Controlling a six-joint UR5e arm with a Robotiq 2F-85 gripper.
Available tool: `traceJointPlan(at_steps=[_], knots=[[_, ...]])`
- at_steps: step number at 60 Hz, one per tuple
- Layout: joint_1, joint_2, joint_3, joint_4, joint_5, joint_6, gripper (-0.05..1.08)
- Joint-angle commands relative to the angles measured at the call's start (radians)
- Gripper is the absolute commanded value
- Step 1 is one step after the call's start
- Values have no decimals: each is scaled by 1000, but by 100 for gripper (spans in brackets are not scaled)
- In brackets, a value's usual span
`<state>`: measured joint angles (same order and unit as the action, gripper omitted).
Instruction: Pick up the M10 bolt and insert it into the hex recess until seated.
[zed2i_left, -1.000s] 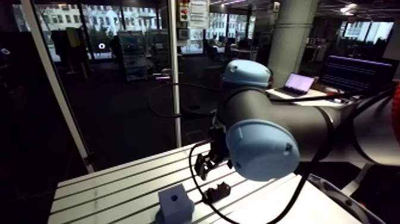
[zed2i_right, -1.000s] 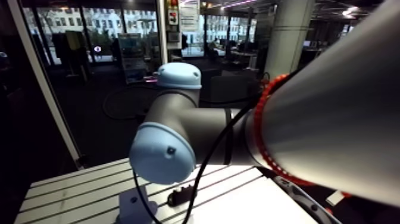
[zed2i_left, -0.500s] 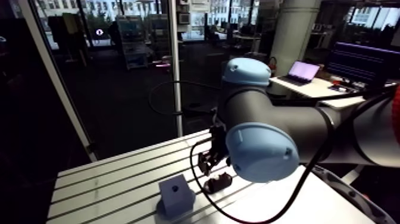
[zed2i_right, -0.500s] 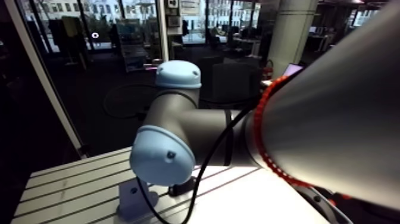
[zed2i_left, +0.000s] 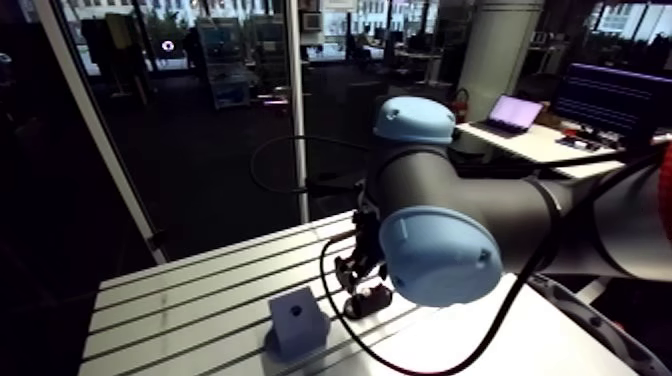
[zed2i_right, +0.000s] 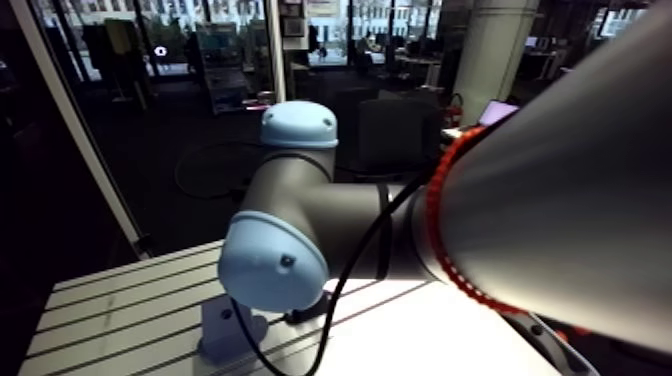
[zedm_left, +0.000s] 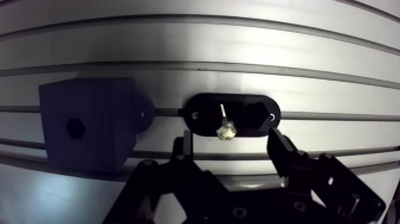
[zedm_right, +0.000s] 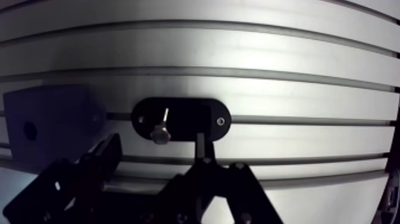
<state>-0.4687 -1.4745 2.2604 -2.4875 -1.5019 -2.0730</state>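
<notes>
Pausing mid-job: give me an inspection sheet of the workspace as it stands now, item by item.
surface: slotted table, slots running across under the claw.
job's things: M10 bolt sits in a black oval holder. A dark block stands beside the holder, apart from it. The hex recess in the block has no bolt in it.
clutter: nothing seen.
grippers: claw is open, low over the holder, with one finger on each side of the bolt and not closed on it.
cables: a black cable runs along the arm and loops down over the table.
surroundings: glass wall behind the table, a lab with desks beyond it.
</notes>
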Motion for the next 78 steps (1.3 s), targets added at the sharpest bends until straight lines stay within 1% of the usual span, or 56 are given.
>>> traceJointPlan(at_steps=[1,7,8,9,11,13,15,47,78], knots=[[1,10,2,-19,-1,0,31],[1,17,2,-29,-2,1,32],[2,19,2,-32,-6,1,32],[2,19,2,-32,-6,1,32],[4,22,2,-38,-18,1,32],[4,22,2,-38,-18,1,32],[8,30,0,-45,-23,1,34],[18,56,-3,-54,-24,16,37],[18,64,-1,-52,-24,20,40]])
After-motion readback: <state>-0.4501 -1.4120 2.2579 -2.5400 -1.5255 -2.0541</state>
